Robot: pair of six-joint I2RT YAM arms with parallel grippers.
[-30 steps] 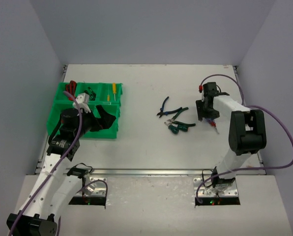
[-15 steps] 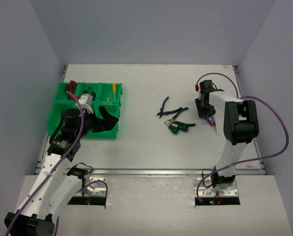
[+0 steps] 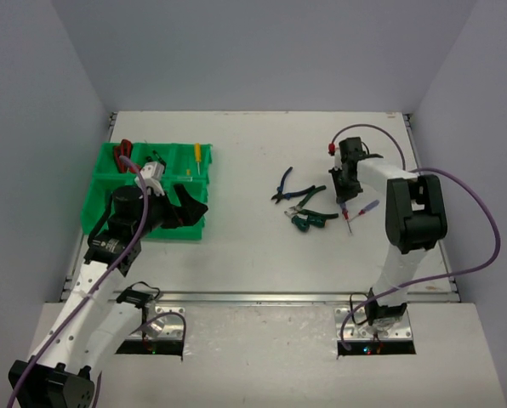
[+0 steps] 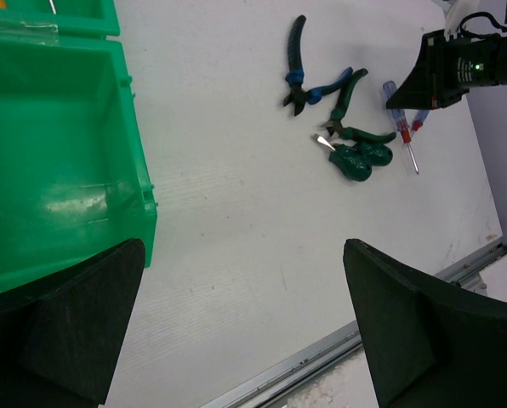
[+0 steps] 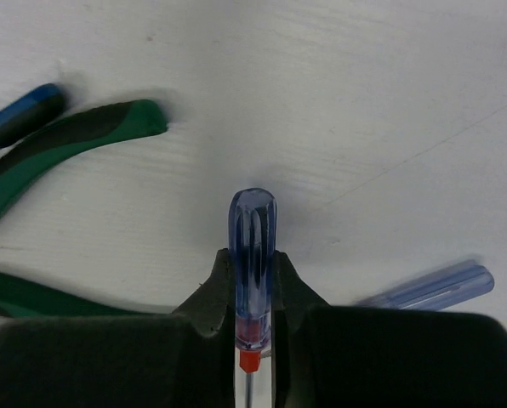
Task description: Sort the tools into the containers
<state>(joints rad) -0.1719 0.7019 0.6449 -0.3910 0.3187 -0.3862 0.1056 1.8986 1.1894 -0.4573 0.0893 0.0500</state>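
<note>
On the white counter (image 3: 236,246), centre-right: loose tools, six counted.

1. Blue-handled screwdriver (image 5: 253,225). Clamped low on the handle by the right hand (image 5: 253,285), whose fingers are pressed together on it. The red collar and thin shaft run back between the fingers, and the rounded handle end points away, toward the counter. Whether it is lifted clear cannot be told.
2. Second blue screwdriver (image 5: 436,287). Lies flat just beside the right hand, untouched.
3. Blue-handled pliers (image 3: 281,184). Lie left of the right hand, apart from it.
4. Green-handled pliers (image 4: 349,95). Lie just beside the blue pair, on its near side.
5. Two stubby green-handled screwdrivers (image 4: 357,160). Lie against the green-handled pliers.

At the counter's left side: green bin tray (image 3: 98,194), divided into compartments.

- Red-handled tool (image 3: 123,150), in the far left compartment.
- Yellow-handled screwdriver (image 3: 197,154), in the far right compartment.

Left hand (image 3: 188,206): above the tray's near right corner, fingers spread wide apart, nothing between them.
</note>
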